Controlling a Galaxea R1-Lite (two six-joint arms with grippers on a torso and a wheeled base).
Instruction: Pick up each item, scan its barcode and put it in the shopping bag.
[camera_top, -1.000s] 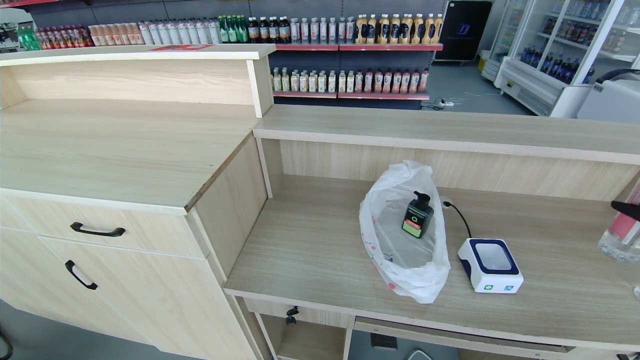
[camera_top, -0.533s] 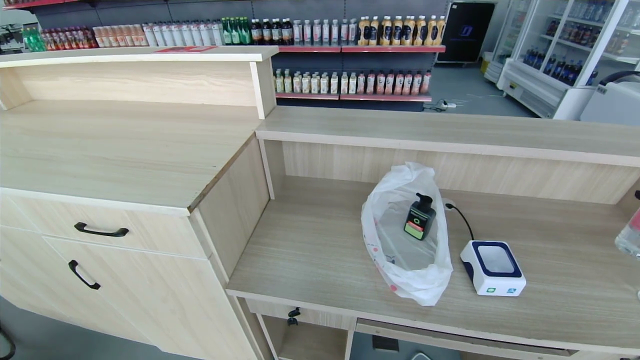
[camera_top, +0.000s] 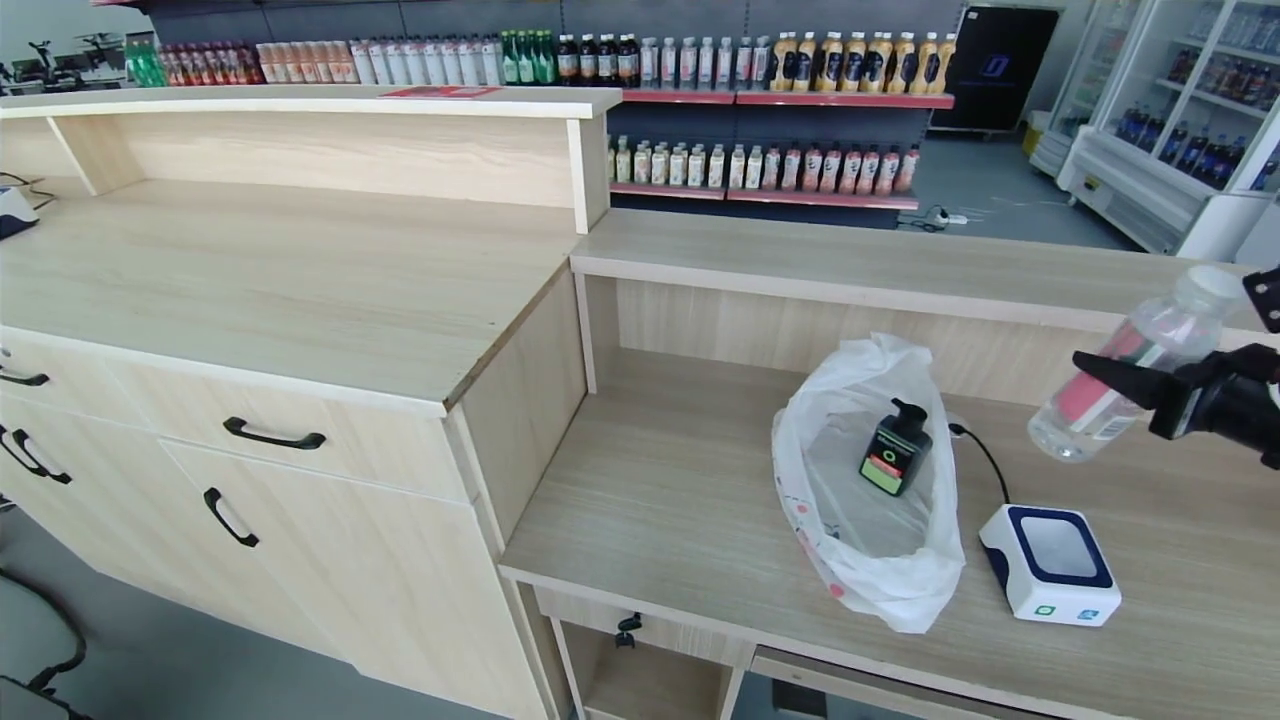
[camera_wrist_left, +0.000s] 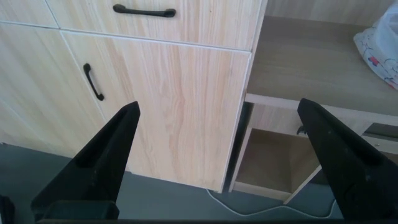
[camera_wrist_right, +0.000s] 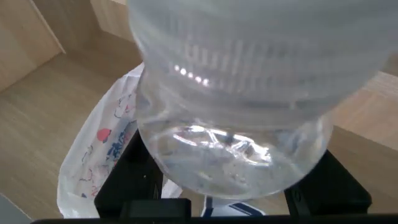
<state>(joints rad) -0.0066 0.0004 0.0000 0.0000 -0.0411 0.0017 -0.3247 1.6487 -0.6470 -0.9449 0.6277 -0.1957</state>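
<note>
Above the pale wooden counter (camera_top: 680, 500), my right gripper (camera_top: 1120, 375) is clamped on the clear pink-labelled plastic bottle (camera_top: 1165, 330) — tilted, base toward the white blue-windowed scanner (camera_top: 1050, 560) (on its way to the bag); the white plastic shopping bag (camera_top: 870, 590) lies open alongside. My left gripper (camera_wrist_left: 217, 106) hangs spread.

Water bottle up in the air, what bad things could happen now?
The water bottle hangs tilted in the right gripper above the counter; it might slip and fall. The floppy shopping bag could fold shut as it goes in, or it could knock the pump bottle already inside.
</note>
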